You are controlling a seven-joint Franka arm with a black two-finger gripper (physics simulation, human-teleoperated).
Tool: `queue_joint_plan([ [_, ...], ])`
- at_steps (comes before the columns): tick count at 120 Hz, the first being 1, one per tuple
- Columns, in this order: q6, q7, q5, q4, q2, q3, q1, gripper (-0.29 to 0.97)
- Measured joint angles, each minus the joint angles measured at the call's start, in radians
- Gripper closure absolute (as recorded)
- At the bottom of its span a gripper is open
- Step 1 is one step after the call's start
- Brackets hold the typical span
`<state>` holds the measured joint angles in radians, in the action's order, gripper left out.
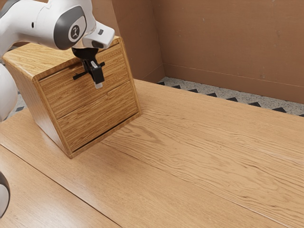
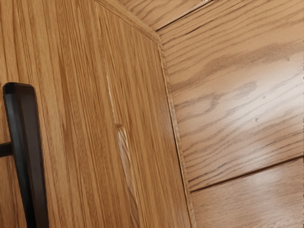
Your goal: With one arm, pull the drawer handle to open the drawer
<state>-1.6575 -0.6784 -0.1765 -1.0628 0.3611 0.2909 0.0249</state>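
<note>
The hand (image 1: 97, 76) hangs at the handle (image 1: 77, 75) (a black bar), placed to pull outward; its grip cannot be told. The top drawer (image 1: 71, 95) sits flush in the cabinet (image 1: 33, 57), far left on the bench (image 1: 190, 152).

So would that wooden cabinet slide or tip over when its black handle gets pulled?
Probably it stays put: the cabinet looks boxy and wide-based, resting on the table. It might skid a little, since both surfaces look smooth. The handle sits high, on the upper drawer, so some tipping is possible.
</note>
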Motion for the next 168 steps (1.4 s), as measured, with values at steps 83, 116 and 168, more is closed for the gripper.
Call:
queue_joint_plan([
  [83, 0.013, 0.030, -0.072, -0.104, -0.098, -0.185, 0.004, 0.44],
  [116, 0.015, 0.072, -0.131, -0.226, -0.205, -0.359, 0.055, 0.43],
  [168, 0.014, 0.153, -0.156, -0.370, -0.339, -0.577, 0.145, 0.42],
])
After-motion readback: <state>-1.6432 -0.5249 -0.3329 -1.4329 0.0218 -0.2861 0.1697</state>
